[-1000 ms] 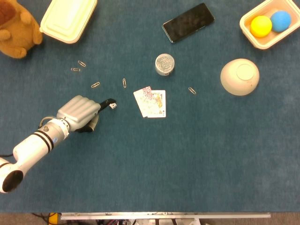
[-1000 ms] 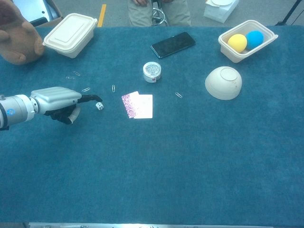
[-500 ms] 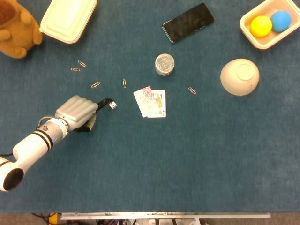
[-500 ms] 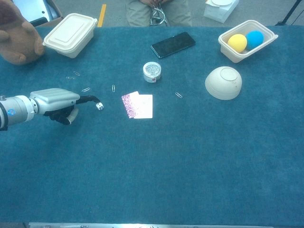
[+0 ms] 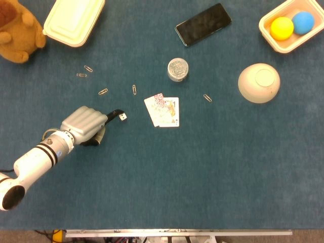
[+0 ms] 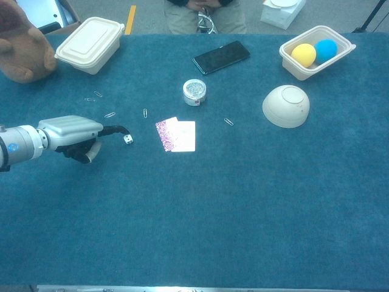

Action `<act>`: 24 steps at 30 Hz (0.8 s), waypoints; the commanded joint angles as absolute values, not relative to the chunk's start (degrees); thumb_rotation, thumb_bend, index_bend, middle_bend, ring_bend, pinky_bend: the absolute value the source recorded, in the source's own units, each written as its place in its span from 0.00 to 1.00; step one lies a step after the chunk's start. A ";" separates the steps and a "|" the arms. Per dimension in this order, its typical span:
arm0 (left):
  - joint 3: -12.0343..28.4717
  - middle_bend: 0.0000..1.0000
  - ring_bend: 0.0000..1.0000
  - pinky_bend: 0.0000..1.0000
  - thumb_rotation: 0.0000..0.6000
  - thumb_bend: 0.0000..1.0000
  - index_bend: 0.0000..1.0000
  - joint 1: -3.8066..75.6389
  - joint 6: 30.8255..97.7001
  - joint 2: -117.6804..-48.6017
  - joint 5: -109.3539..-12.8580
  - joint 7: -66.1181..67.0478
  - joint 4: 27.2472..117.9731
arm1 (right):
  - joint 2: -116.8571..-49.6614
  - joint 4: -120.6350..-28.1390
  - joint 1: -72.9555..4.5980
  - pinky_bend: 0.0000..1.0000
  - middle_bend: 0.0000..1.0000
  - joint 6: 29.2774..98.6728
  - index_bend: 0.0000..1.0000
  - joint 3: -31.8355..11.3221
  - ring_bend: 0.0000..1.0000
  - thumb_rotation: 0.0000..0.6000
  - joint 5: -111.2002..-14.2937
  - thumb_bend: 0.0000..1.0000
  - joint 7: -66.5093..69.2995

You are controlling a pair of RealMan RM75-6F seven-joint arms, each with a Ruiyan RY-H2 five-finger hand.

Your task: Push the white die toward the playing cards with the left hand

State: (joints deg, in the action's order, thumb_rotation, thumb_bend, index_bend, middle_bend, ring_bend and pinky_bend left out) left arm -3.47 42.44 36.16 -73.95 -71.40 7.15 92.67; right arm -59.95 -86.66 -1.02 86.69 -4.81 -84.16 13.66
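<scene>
White die (image 5: 123, 116): you nudged it slightly closer; playing cards (image 5: 162, 111) remain apart. Left hand (image 5: 86, 123): fingers curled, one extended behind die, holding nothing.

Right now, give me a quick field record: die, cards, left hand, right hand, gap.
die: white die on the blue cloth, left of the cards
cards: playing cards, overlapped, lying flat
left hand: left hand, one dark finger extended, tip at the die; contact looks likely, not certain
right hand: not in view
gap: die clearly apart from the cards, bare cloth between
nearby: paper clip beyond the die
</scene>
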 commanded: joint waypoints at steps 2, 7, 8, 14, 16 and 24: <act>-3.89 1.00 1.00 1.00 1.00 0.90 0.05 42.35 36.53 -73.43 -71.68 7.71 93.95 | -59.98 -86.50 -0.97 0.25 0.29 86.73 0.30 -4.81 0.18 1.00 -84.18 0.08 13.85; -4.64 1.00 1.00 1.00 1.00 0.90 0.05 42.11 37.05 -72.80 -71.93 8.74 95.85 | -60.02 -86.20 -0.87 0.25 0.29 86.85 0.30 -4.82 0.18 1.00 -84.22 0.08 14.22; -4.78 1.00 1.00 1.00 1.00 0.90 0.05 42.06 37.22 -72.62 -71.97 8.99 96.30 | -60.01 -86.13 -0.84 0.25 0.29 86.89 0.30 -4.82 0.18 1.00 -84.24 0.08 14.31; -4.86 1.00 1.00 1.00 1.00 0.90 0.05 41.87 38.51 -71.43 -72.28 9.97 98.35 | -60.06 -85.85 -0.70 0.25 0.29 87.06 0.30 -4.79 0.19 1.00 -84.34 0.08 14.66; -4.65 1.00 1.00 1.00 1.00 0.90 0.05 41.81 39.17 -70.95 -72.47 10.16 99.04 | -60.10 -85.80 -0.68 0.25 0.29 87.07 0.30 -4.78 0.18 1.00 -84.38 0.08 14.77; -4.66 1.00 1.00 1.00 1.00 0.90 0.05 41.59 39.52 -70.93 -72.07 10.08 98.58 | -60.32 -85.72 -0.72 0.25 0.29 86.88 0.30 -4.69 0.18 1.00 -84.50 0.08 14.79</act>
State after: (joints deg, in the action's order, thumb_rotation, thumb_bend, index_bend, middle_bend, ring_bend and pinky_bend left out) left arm -4.61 41.62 39.63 -70.77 -72.21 10.18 98.81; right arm -60.32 -85.73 -0.72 86.88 -4.70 -84.50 14.79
